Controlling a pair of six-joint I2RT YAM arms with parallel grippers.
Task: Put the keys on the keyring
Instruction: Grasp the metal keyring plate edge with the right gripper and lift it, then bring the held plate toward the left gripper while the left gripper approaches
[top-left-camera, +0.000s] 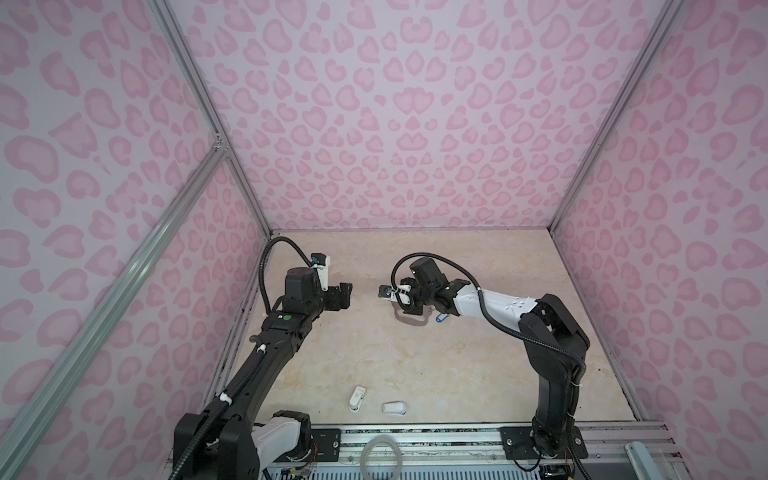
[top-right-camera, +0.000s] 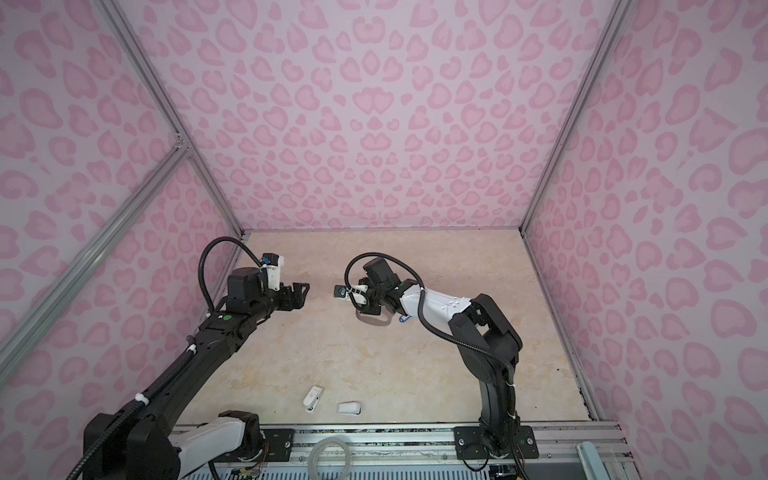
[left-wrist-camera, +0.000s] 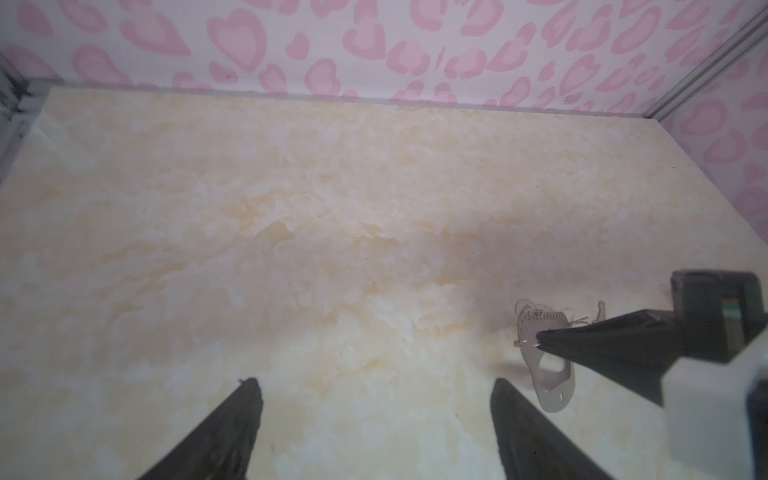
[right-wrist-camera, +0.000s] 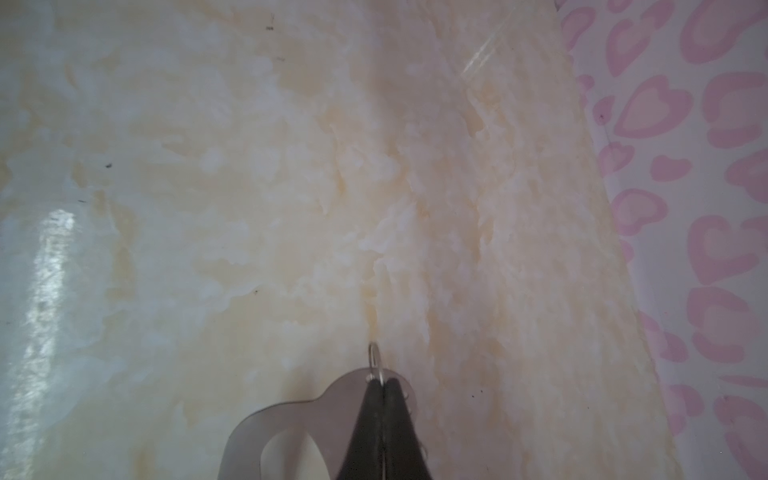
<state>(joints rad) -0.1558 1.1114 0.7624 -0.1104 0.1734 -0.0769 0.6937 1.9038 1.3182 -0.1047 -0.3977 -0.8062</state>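
The keyring (right-wrist-camera: 291, 419) is a thin grey plate with an oval cut-out, and my right gripper (right-wrist-camera: 382, 384) is shut on its edge beside a wire split ring (right-wrist-camera: 374, 357). In both top views the keyring (top-left-camera: 409, 321) (top-right-camera: 372, 321) shows under the right gripper (top-left-camera: 405, 309), low over the table. One of the keys, with a blue tag (top-left-camera: 441, 319) (top-right-camera: 404, 319), lies just right of it, partly under the arm. The red-orange key is out of view. My left gripper (top-left-camera: 347, 296) (left-wrist-camera: 376, 386) hovers open and empty to the left. From my right gripper the keyring (left-wrist-camera: 548, 386) hangs tilted.
Two small white plastic pieces (top-left-camera: 357, 398) (top-left-camera: 394, 408) lie near the table's front edge. A pale grey hoop (top-left-camera: 381, 457) rests on the front rail between the arm bases. Pink patterned walls close in the table on three sides.
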